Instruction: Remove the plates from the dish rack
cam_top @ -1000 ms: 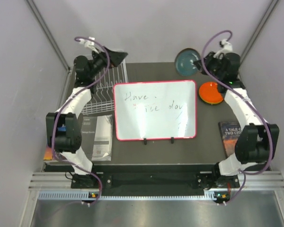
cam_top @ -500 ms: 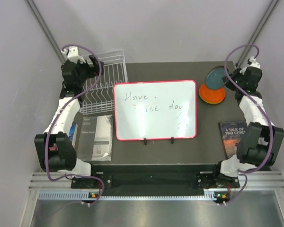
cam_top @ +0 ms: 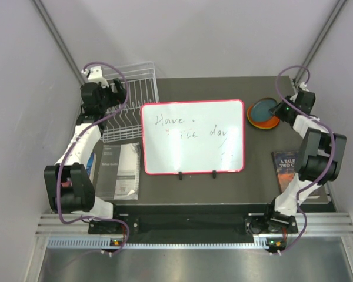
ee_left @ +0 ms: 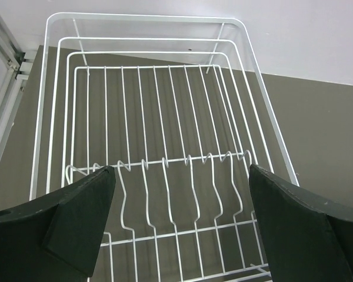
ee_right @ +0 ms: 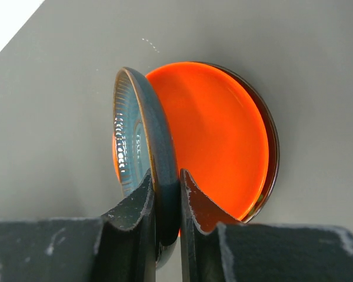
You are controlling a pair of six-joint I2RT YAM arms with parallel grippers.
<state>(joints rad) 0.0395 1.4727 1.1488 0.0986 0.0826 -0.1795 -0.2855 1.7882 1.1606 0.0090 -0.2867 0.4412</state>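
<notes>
The white wire dish rack [cam_top: 129,108] stands at the table's back left and holds no plates; in the left wrist view its prongs [ee_left: 165,176] are bare. My left gripper [cam_top: 115,94] is open over the rack, also seen in its wrist view [ee_left: 182,194]. My right gripper [cam_top: 277,109] is shut on the rim of a teal-blue plate [ee_right: 142,153], tilted on edge just above an orange plate [ee_right: 223,135] lying flat on another, dark-rimmed plate. In the top view the teal plate [cam_top: 262,109] sits over the orange plate [cam_top: 266,121]. No red or lime green plate is in view.
A red-framed whiteboard [cam_top: 193,137] with handwriting fills the table's middle. A book [cam_top: 285,167] lies at the right front. Booklets [cam_top: 119,170] lie at the left front, below the rack. Grey walls close in on both sides.
My right arm has carried the teal plate rightward and down onto the orange plate. My left arm has pulled back to the rack's left side, with its gripper over the bare rack.
</notes>
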